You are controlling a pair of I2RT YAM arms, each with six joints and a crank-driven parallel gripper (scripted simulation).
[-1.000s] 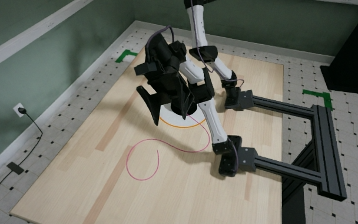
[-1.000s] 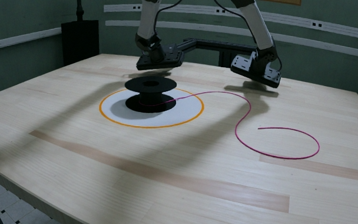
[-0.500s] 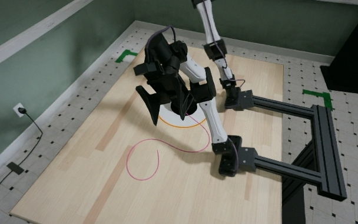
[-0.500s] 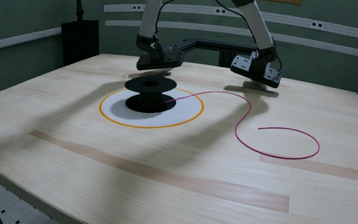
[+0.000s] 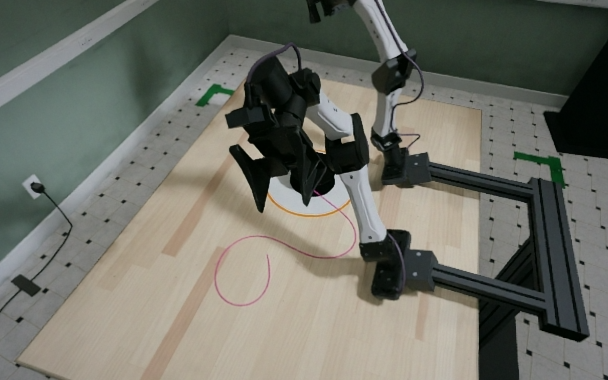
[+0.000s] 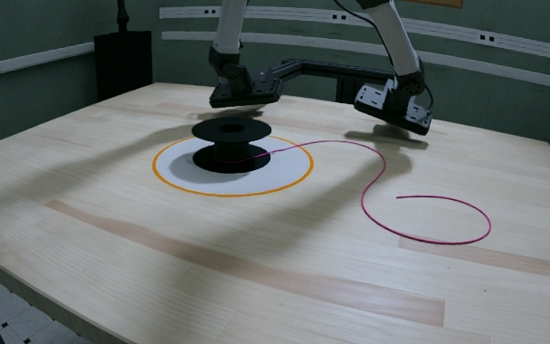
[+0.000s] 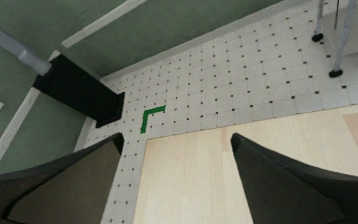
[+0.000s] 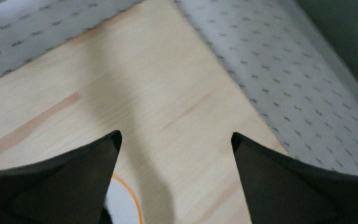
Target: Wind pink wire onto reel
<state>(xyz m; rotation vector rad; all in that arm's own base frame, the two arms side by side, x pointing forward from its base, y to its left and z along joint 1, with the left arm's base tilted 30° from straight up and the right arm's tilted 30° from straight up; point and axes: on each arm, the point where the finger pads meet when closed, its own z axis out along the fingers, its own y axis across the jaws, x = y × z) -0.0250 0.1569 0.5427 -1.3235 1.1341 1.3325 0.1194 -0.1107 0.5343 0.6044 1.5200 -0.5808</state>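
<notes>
L gripper (image 5: 284, 207) (image 7: 177, 136) open, part-hiding reel (image 5: 326, 187) (image 6: 232, 150) (image 8: 105, 218) (top view)

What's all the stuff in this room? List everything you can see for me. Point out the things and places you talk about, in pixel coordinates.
reel (image 5: 325, 186) (image 6: 232, 149): one, black, flat inside the ring
pink wire (image 5: 320, 257) (image 6: 490, 224): one, curling from reel across table
painted ring (image 5: 310, 216) (image 6: 232, 195) (image 8: 139, 205): one, orange around white, on table
table (image 5: 125, 320) (image 6: 181, 299) (image 7: 190, 170) (image 8: 150, 65): one, pale wood, mid-room
floor marks (image 5: 556, 162) (image 7: 145, 120): two, green, beside table
cabinet-like block (image 5: 590, 110) (image 6: 124, 63) (image 7: 80, 90): one, black, by wall
plug (image 5: 37, 187): one, black, in wall
mounting frame (image 5: 560, 240) (image 6: 344, 68): one, dark, table edge
left gripper (image 5: 284, 207) (image 7: 177, 135), right gripper (image 5: 316, 12) (image 8: 177, 134): two, black, open, on white-and-black arms
</notes>
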